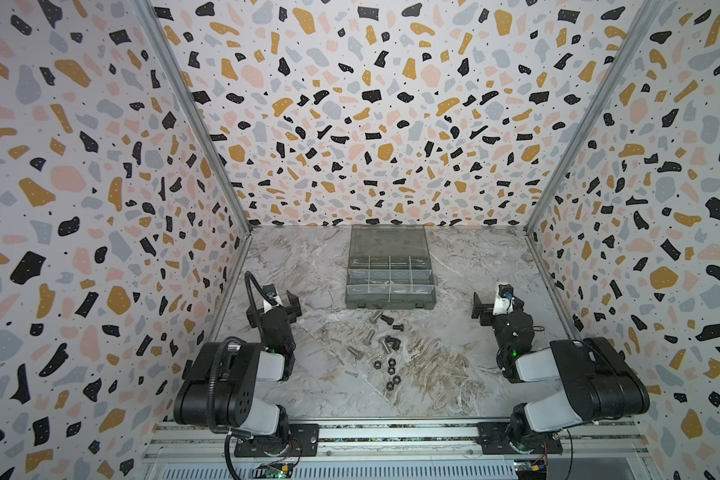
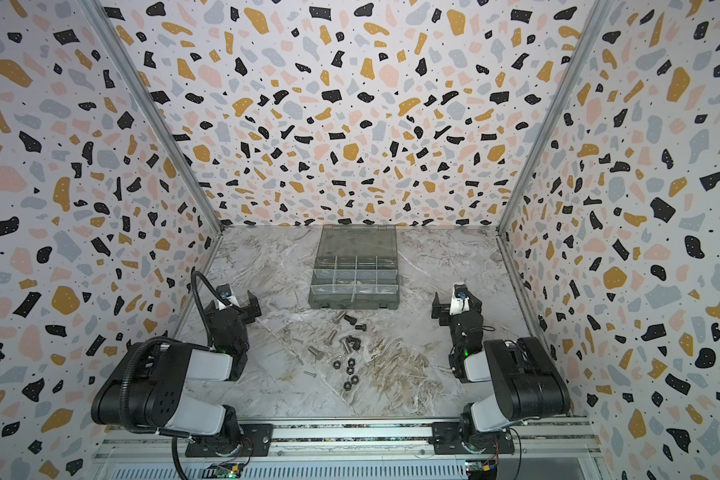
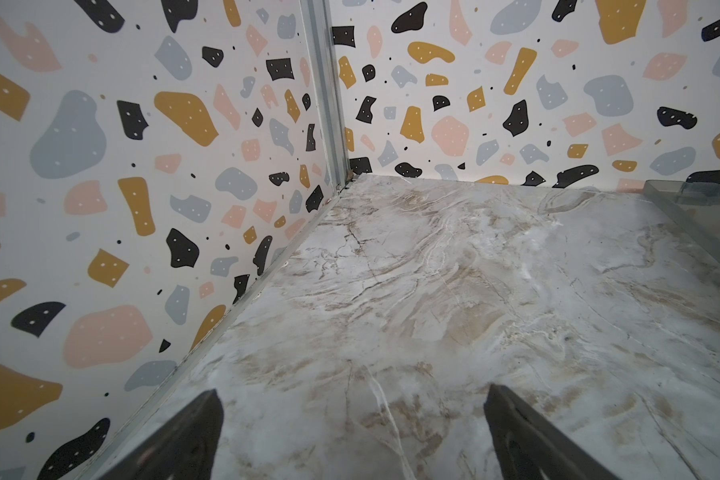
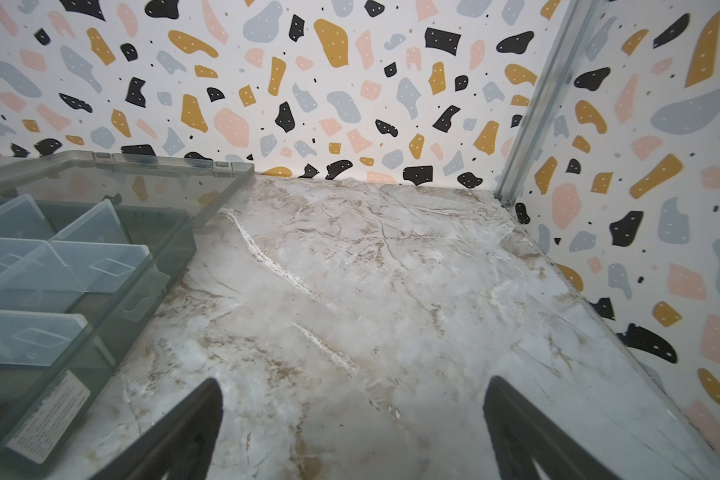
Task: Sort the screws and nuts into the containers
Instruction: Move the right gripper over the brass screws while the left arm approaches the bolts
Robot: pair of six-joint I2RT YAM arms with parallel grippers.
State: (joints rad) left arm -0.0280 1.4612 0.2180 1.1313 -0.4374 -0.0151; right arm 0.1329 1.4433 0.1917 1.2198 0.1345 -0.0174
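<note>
The translucent smoky-grey plastic organiser box (image 1: 391, 302) sits toward the back of the marble-patterned tabletop (image 1: 454, 374). Its flat hinged lid (image 1: 387, 243) is swung open, away from the arms. Thin clear walls split the box into small rectangular compartments (image 1: 379, 274).

Everything to be sorted lies loose on the tabletop in front of the box, about midway between the two arms. The small hex-head screws (image 1: 353, 352), some shiny silver and some black, with a few thinner silver ones, are scattered from just in front of the box's front wall toward the near edge. The small black hexagonal nuts (image 1: 396, 379) cluster at the near end of that scatter, close together.

The left gripper (image 3: 352, 401) hangs low over bare marble off the box's front left corner, jaws spread wide with nothing between them. The screws and nuts lie to its inner side and nearer the front, well apart from its fingertips. The left wrist view shows only tabletop, the speckled walls and a corner of the lid at the frame's edge.

The right gripper (image 4: 352, 390) mirrors it off the box's front right corner, also gaping wide and holding nothing. From its wrist camera the box's side wall is just beside one fingertip without touching it. The loose hardware lies well off toward the middle of the table, out of that camera's sight.
</note>
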